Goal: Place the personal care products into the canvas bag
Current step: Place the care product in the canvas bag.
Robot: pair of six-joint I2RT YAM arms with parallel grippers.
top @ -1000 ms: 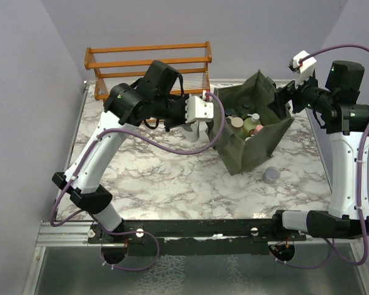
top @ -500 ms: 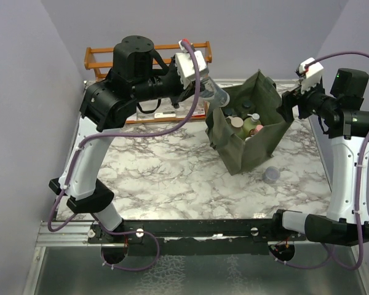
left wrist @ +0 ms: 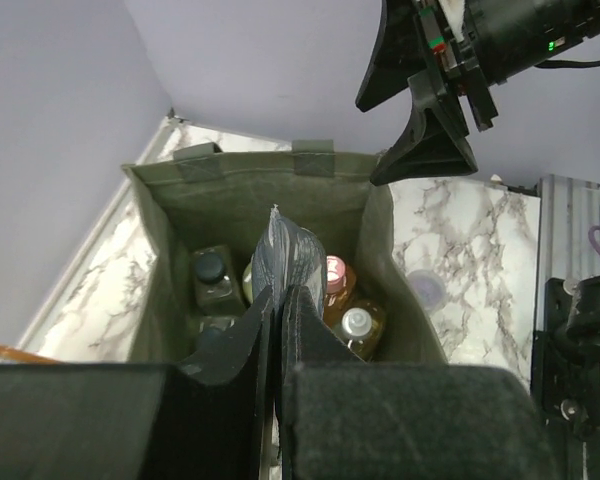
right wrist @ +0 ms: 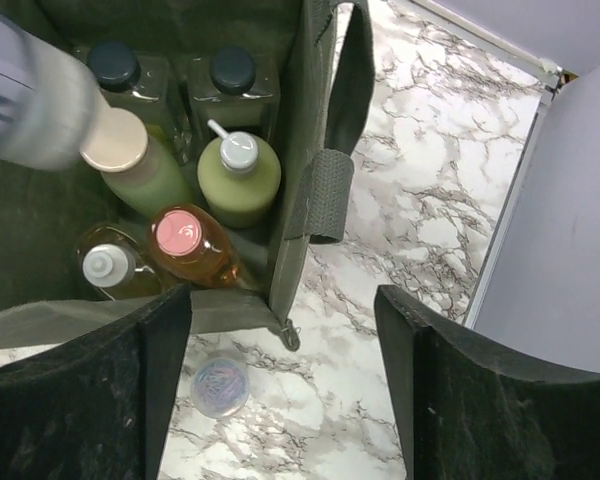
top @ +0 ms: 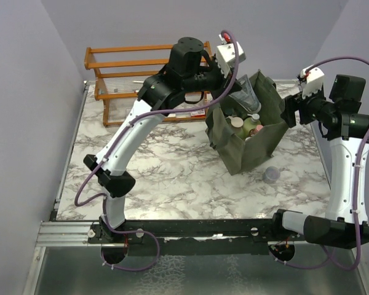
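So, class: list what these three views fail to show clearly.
Left wrist view: lower end of the silver tube, hidden behind the fingers of the left gripper.
Right wrist view: the tube is blurred and cut off by the top-left edge.
Top view: floor of the canvas bag, covered by bottles.

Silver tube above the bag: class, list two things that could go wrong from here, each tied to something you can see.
1. The left hand grips the silver tube over upright bottles packed in the canvas bag; dropped, it may land on their caps and topple some.
2. The right hand straddles the bag's floppy wall; a tug could tilt the bag.
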